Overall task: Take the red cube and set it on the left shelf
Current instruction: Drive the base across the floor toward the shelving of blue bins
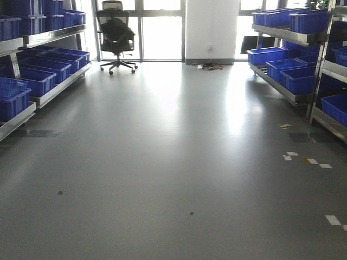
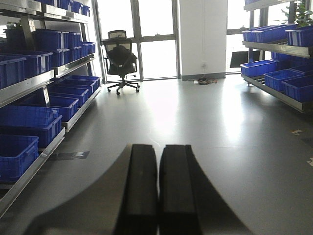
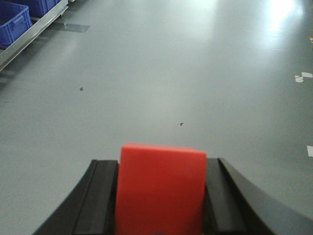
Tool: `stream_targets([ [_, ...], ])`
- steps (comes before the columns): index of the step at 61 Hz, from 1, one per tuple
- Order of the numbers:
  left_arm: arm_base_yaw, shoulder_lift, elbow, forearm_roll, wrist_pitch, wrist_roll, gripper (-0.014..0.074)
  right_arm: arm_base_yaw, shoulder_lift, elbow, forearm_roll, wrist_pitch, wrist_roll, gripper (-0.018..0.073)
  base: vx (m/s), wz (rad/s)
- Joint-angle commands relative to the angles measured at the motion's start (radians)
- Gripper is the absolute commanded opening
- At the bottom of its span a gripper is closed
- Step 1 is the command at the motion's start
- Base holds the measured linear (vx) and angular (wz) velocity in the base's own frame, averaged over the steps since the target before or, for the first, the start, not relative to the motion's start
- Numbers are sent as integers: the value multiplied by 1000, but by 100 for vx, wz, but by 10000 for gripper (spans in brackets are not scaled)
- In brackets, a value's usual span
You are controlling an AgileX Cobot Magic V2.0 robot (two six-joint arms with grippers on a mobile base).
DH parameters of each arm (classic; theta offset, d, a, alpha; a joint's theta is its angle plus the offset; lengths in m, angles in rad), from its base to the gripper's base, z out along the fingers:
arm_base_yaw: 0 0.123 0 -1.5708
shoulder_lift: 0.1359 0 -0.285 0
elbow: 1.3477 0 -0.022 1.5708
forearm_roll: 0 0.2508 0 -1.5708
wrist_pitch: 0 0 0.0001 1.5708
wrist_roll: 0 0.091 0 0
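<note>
The red cube (image 3: 161, 186) is clamped in the right gripper (image 3: 161, 203), over bare floor (image 1: 173, 162) well apart from the left shelf (image 1: 57, 89); the left gripper (image 2: 157, 191) is pressed together, empty; this looks like the carrying step; next, I'd judge, calls for closing on that shelf.

The left shelf (image 1: 57, 86) runs along the left side of the room, its levels one above another, with bins (image 1: 43, 67) in rows on each. A second rack (image 1: 279, 89) holding bins lines the right side. The floor (image 1: 173, 162) lies between them. At the far end a chair (image 1: 115, 35) stands before the windows (image 1: 160, 32). The cube (image 3: 161, 188) sits between the jaws of the right gripper (image 3: 161, 196), above the floor.
</note>
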Motion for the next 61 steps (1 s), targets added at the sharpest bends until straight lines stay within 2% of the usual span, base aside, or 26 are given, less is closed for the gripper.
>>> stream_targets([
  [1, -4, 8, 22, -6, -84, 1, 106, 3, 0, -28, -6, -89, -4, 57, 4, -6],
  [32, -4, 8, 22, -6, -84, 1, 106, 3, 0, -28, -6, -89, -4, 57, 20, 1],
  [61, -4, 8, 22, -6, -84, 1, 106, 3, 0, -28, -6, -89, -4, 57, 35, -3],
])
